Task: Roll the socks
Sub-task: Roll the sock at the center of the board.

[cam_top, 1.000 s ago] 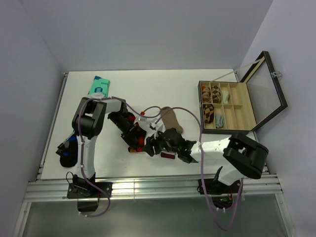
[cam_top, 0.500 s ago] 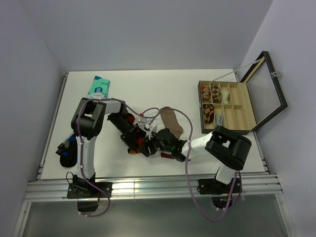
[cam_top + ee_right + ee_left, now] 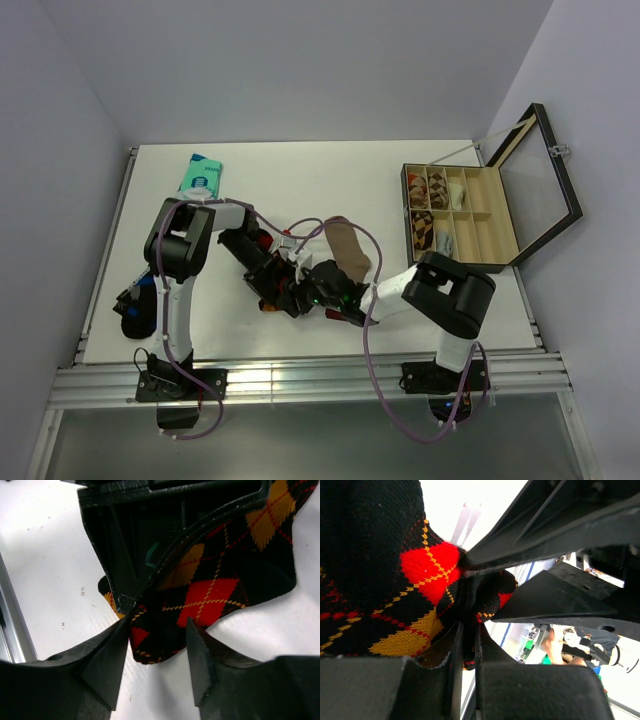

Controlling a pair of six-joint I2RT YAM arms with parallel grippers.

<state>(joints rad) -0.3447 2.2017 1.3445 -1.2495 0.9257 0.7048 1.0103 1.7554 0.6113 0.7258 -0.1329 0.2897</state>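
Colours on the 2 socks: the black argyle knit sock (image 3: 375, 555) has big red diamonds crossed by thin dashed yellow lines and orange-yellow ones crossed by red ones. The tan-brown fabric sock (image 3: 347, 243) looks plain tan where it shows. Everything sits on a flat white tabletop (image 3: 330, 180). Back left there's a teal flat packet (image 3: 201, 174) with white print. The hinged compartment box (image 3: 470, 215) is black outside and pale tan inside, and some pockets hold brown-and-cream checked stuff. The 2 arms, left arm (image 3: 178, 250) and right arm (image 3: 455, 295), are black with white sections, and purple cables (image 3: 364, 345) loop off them.
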